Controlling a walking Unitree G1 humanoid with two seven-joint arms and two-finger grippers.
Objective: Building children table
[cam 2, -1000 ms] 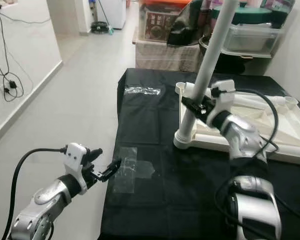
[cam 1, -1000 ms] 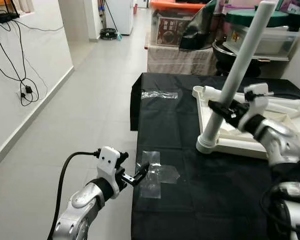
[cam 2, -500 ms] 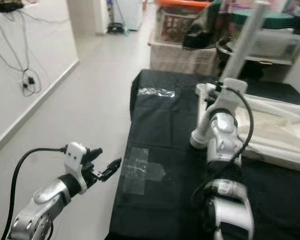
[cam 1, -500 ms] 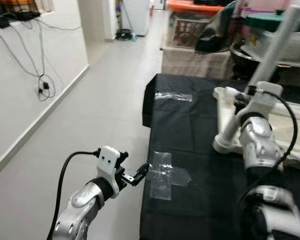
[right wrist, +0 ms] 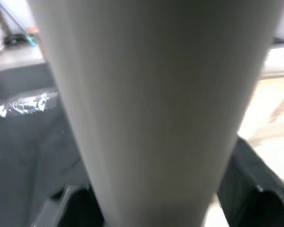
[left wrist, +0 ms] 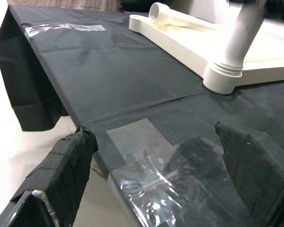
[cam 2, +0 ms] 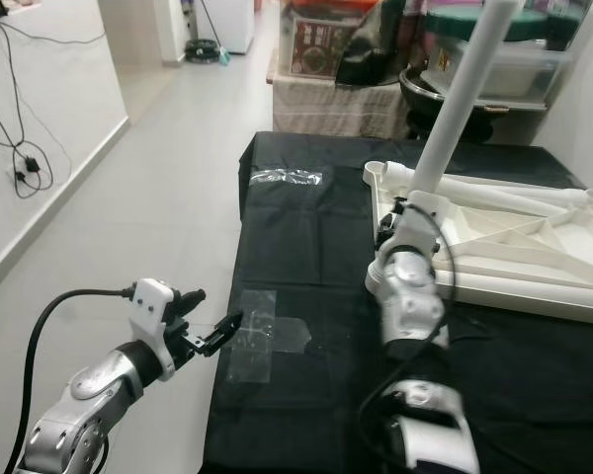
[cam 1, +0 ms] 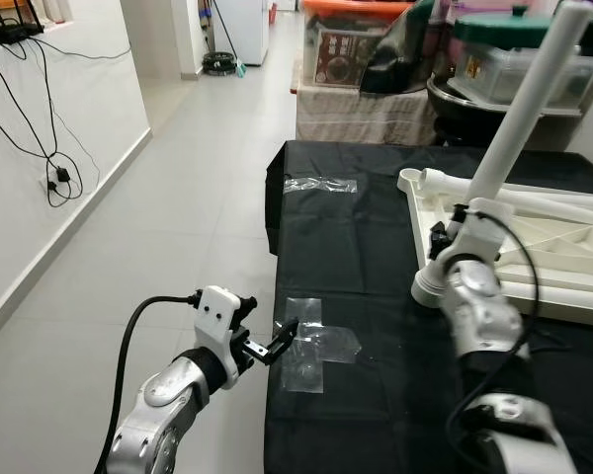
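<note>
My right gripper (cam 1: 443, 240) reaches forward, clamped on the white table leg (cam 1: 522, 115); my left gripper (cam 1: 280, 341) hovers spread wide by clear tape (cam 1: 314, 353).

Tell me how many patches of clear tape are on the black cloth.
2. One tape patch lies near the cloth's left edge, by the left tool; the other tape patch lies toward the far edge. More may be hidden behind the right arm.

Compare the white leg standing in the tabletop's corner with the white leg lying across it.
The standing leg rises tilted from the near corner socket of the upturned tabletop; the lying leg rests flat along the far side. The standing one has the right gripper at its lower part; nothing touches the lying one. Both are plain white tubes.
</note>
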